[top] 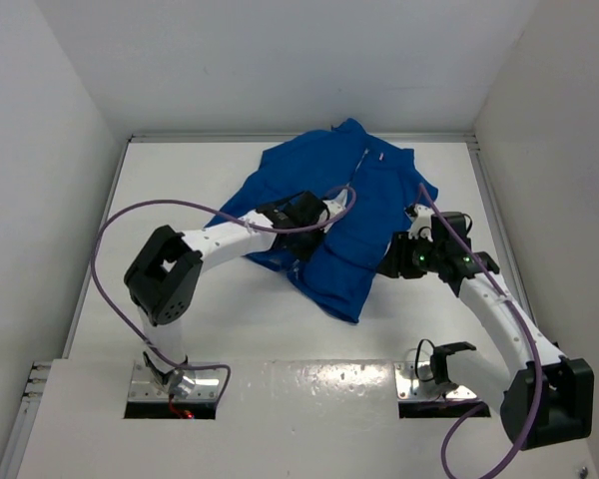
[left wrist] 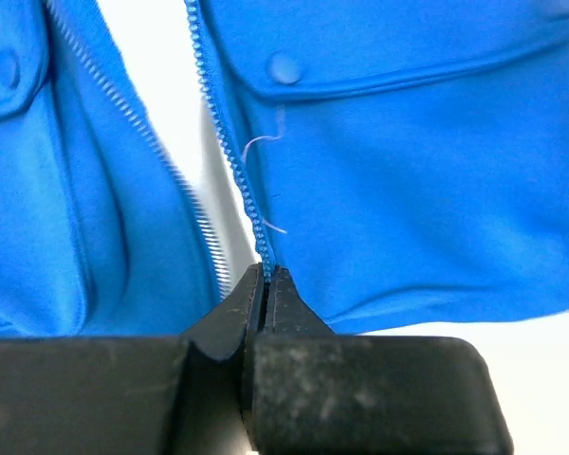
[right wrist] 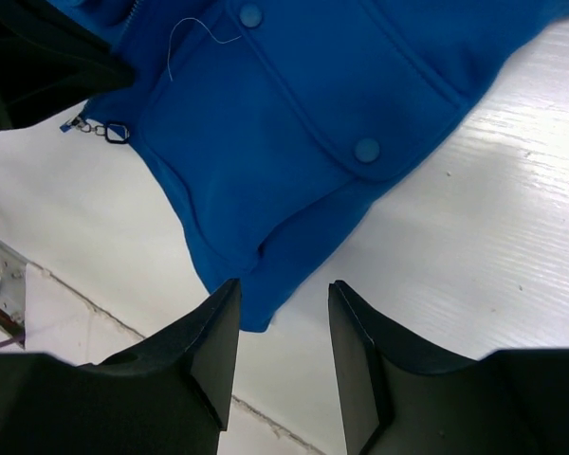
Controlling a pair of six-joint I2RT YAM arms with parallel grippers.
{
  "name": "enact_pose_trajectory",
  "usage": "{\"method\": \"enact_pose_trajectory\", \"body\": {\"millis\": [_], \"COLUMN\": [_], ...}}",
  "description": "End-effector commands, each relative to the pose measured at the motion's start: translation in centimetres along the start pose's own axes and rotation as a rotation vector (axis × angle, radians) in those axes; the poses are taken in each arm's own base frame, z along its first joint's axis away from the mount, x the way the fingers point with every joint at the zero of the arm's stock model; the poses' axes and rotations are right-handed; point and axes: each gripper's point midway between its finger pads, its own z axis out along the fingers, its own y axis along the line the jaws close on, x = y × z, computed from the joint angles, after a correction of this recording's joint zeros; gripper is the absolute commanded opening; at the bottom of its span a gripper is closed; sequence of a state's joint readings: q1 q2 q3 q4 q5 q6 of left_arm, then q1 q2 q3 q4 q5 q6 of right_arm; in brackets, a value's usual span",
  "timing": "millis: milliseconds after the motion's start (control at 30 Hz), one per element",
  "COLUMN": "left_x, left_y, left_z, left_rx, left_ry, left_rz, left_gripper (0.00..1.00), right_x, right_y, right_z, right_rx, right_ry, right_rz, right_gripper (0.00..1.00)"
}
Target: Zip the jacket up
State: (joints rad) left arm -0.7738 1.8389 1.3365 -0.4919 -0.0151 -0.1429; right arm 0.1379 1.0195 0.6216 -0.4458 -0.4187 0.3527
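Presently: jacket (top: pixel 344 210), flat on desk (top: pixel 260 319). Front zipper (left wrist: pixel 235 166) rows spread apart beyond the left fingers (left wrist: pixel 254 296), clenched on its bottom end. Right fingers (right wrist: pixel 218 341) released above the hem corner. Zipping apparently unstarted; full run remains.

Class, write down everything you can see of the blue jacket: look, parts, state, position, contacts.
The jacket, bright blue soft fabric, lies spread on the white table, collar toward the far wall. Its front zipper is open low down, tooth rows apart. Its flap pockets carry snaps. The left gripper is shut on one zipper edge's bottom end; the right gripper hovers open near the hem corner.
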Motion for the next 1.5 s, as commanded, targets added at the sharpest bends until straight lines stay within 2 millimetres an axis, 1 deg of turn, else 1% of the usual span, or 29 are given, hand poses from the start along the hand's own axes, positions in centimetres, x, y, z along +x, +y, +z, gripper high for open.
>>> {"method": "enact_pose_trajectory", "body": {"millis": [0, 33, 100, 133, 167, 200, 233, 267, 300, 367, 400, 500, 533, 567, 600, 633, 667, 733, 767, 800, 867, 900, 933, 967, 1167, 1300, 1367, 1433, 1467], "left_x": [-5.3, -5.7, -6.4, -6.5, -6.4, -6.4, -6.0, -5.8, -5.7, -5.4, -5.4, -6.2, -6.5, -7.3, -7.8, -7.8, -8.7, -9.0, -9.1, -9.5, -9.9, -10.3, -10.5, -10.6, -11.0, -11.7, -11.6, -11.7, -11.8], "left_y": [-2.4, -1.8, -3.3, -2.9, -4.3, -3.7, -5.0, -4.9, -5.5, -6.4, -7.3, -7.5, -7.8, -7.8, -7.9, -7.9, -7.8, -8.1, -8.2, -8.6, -8.9, -9.3, -9.3, -9.5, -10.0, -10.8, -11.0, -12.0, -11.9], "left_z": [-4.8, -4.9, -6.6, -6.5, -7.3, -7.0, -7.4, -7.6, -8.0, -8.9, -9.6, -10.9, -11.7, -12.9, -13.6, -13.4, -14.6, -15.0, -14.6, -15.5, -15.5, -16.1, -16.1, -16.1, -16.2, -17.6, -17.2, -15.8, -15.7], "left_rx": [0.170, 0.196, 0.330, 0.356, 0.464, 0.459, 0.585, 0.636, 0.699, 0.835, 0.921, 1.013, 1.068, 1.110, 1.145, 1.183, 1.219, 1.274, 1.286, 1.323, 1.357, 1.386, 1.391, 1.410, 1.497, 1.577, 1.569, 1.490, 1.450], "left_ry": [-0.191, -0.234, -0.297, -0.326, -0.327, -0.341, -0.355, -0.364, -0.353, -0.406, -0.428, -0.484, -0.466, -0.546, -0.562, -0.529, -0.596, -0.576, -0.568, -0.597, -0.579, -0.593, -0.602, -0.589, -0.582, -0.599, -0.606, -0.578, -0.572], "left_rz": [-0.026, -0.055, -0.089, -0.112, -0.140, -0.172, -0.174, -0.204, -0.278, -0.306, -0.356, -0.431, -0.506, -0.488, -0.503, -0.598, -0.587, -0.662, -0.697, -0.681, -0.726, -0.733, -0.724, -0.757, -0.881, -0.868, -0.867, -0.762, -0.720], "left_gripper": [0.00, 0.00, 0.00, 0.00, 0.00, 0.00, 0.00, 0.00, 0.00, 0.00, 0.00, 0.00, 0.00, 0.00, 0.00, 0.00, 0.00, 0.00, 0.00, 0.00, 0.00, 0.00, 0.00, 0.00, 0.00, 0.00, 0.00, 0.00, 0.00], "right_x": [-1.4, -1.6, -1.6, -1.6, -1.7, -1.7, -1.5, -1.3, -1.4, -1.0, -0.8, -0.7, -0.9, -0.7, -0.5, -0.8, -0.8, -1.1, -1.3, -1.2, -1.4, -1.6, -1.1, -1.6, -0.9, -0.4, -0.4, -0.7, 0.1], "right_y": [1.4, 1.7, 2.2, 2.3, 2.7, 3.0, 3.0, 3.5, 3.9, 4.4, 4.5, 5.5, 5.8, 6.0, 6.4, 6.7, 6.8, 7.4, 7.6, 8.2, 8.6, 9.0, 8.9, 9.2, 9.4, 9.0, 9.2, 9.4, 9.0], "right_z": [-0.3, -0.3, -0.4, -0.4, -0.5, -0.5, -0.4, -0.5, -0.6, -0.5, -0.4, -0.5, -0.5, -0.4, -0.5, -0.6, -0.6, -0.9, -1.0, -1.4, -1.6, -1.8, -1.7, -1.8, -1.7, -1.4, -1.5, -1.8, -1.7], "right_rx": [-0.057, -0.070, -0.093, -0.101, -0.119, -0.128, -0.137, -0.162, -0.176, -0.210, -0.220, -0.278, -0.298, -0.308, -0.329, -0.345, -0.351, -0.381, -0.389, -0.421, -0.445, -0.467, -0.468, -0.488, -0.517, -0.510, -0.518, -0.521, -0.504], "right_ry": [-0.055, -0.063, -0.069, -0.073, -0.081, -0.088, -0.084, -0.084, -0.092, -0.084, -0.082, -0.084, -0.090, -0.085, -0.076, -0.091, -0.088, -0.094, -0.098, -0.095, -0.095, -0.111, -0.104, -0.121, -0.116, -0.109, -0.112, -0.122, -0.091], "right_rz": [-0.061, -0.070, -0.083, -0.090, -0.094, -0.094, -0.093, -0.085, -0.083, -0.064, -0.027, -0.012, 0.024, 0.035, 0.052, 0.051, 0.069, 0.073, 0.083, 0.075, 0.096, 0.095, 0.099, 0.107, 0.115, 0.107, 0.087, 0.049, 0.061], "right_gripper": [0.42, 0.42, 0.46, 0.47, 0.52, 0.54, 0.57, 0.61, 0.67, 0.72, 0.77, 0.82, 0.84, 0.85, 0.85, 0.87, 0.87, 0.87, 0.87, 0.87, 0.85, 0.85, 0.85, 0.85, 0.85, 0.88, 0.90, 0.90, 0.90]}}
